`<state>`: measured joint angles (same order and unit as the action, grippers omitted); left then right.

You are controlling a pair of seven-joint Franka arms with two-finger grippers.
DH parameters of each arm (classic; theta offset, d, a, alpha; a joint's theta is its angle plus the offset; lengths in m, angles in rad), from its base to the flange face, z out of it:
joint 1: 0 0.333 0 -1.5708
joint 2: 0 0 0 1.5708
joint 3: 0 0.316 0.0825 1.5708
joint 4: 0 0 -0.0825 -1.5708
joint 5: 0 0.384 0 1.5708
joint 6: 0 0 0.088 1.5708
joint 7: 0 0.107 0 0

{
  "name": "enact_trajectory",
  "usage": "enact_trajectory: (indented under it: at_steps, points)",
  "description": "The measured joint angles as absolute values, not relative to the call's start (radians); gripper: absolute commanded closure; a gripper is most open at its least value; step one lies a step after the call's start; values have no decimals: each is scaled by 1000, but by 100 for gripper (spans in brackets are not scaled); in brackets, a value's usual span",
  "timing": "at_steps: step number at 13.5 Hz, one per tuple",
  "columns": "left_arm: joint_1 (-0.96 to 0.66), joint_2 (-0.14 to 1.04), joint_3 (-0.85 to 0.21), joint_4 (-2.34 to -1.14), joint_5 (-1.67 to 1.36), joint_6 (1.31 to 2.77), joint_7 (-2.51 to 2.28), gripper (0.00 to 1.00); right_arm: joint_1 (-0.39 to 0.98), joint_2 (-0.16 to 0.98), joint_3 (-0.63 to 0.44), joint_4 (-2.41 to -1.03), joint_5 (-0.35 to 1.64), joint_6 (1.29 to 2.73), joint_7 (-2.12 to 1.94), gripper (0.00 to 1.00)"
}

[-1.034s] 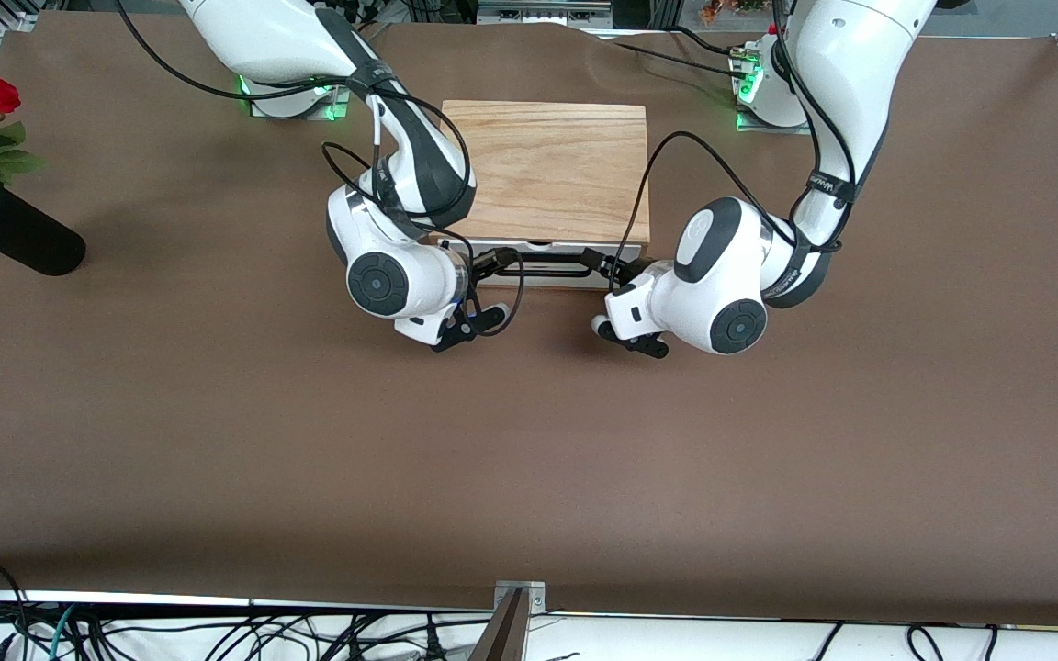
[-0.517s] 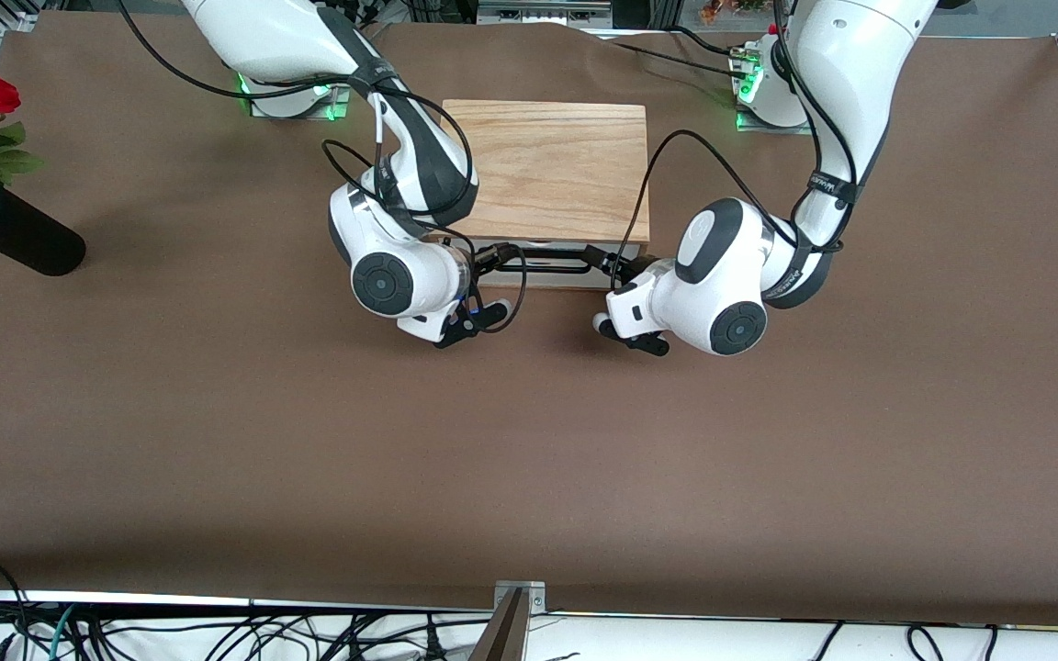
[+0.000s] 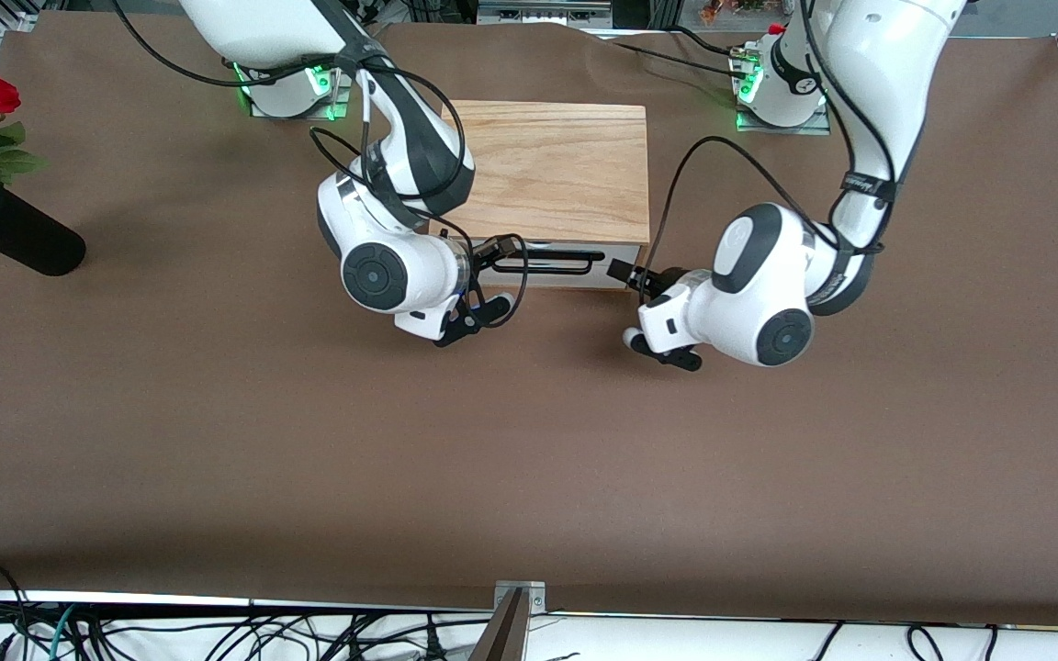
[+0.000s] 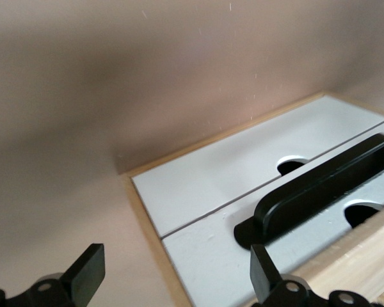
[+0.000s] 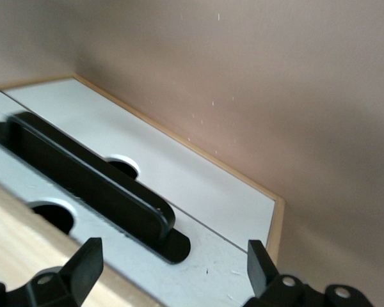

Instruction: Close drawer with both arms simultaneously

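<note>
The light oak box (image 3: 547, 170) stands mid-table between the arm bases. The drawer's white front panel (image 3: 616, 262) sits flush in the box, with its wide black wire handle (image 3: 555, 264) across it. My right gripper (image 3: 490, 250) is open and empty, just off the handle's end toward the right arm. My left gripper (image 3: 625, 273) is open and empty, by the box's corner toward the left arm. In the left wrist view the open gripper (image 4: 173, 281) faces the white front (image 4: 205, 192) and handle (image 4: 326, 192). In the right wrist view the open gripper (image 5: 171, 268) faces the handle (image 5: 89, 179).
A black vase of red roses (image 3: 15, 240) stands at the right arm's end of the table. The brown table cover (image 3: 529, 459) stretches toward the camera. Black cables loop from both wrists near the box front.
My left gripper has drawn back from the handle toward the left arm's end of the table. My right wrist has risen slightly. The box has not moved.
</note>
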<state>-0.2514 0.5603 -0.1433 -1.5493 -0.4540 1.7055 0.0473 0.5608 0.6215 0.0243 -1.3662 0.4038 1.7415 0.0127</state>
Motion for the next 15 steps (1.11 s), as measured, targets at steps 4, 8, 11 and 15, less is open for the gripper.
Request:
enact_trajectory:
  at_steps: [4,8,11,15]
  points:
    - [-153,445,-141,-1537,-261,1698,50,0,512,616,-4,-1306,366,1744,4,0]
    - [-101,357,-138,-1499,-68,1697,52,0,436,615,-54,-1248,311,1742,-114,0]
    - [-63,299,-132,-1444,-42,1697,52,0,386,613,-117,-1206,299,1724,-156,0]
    - [-17,217,-119,-1432,0,1693,52,0,380,588,-262,-1153,298,1684,-160,0]
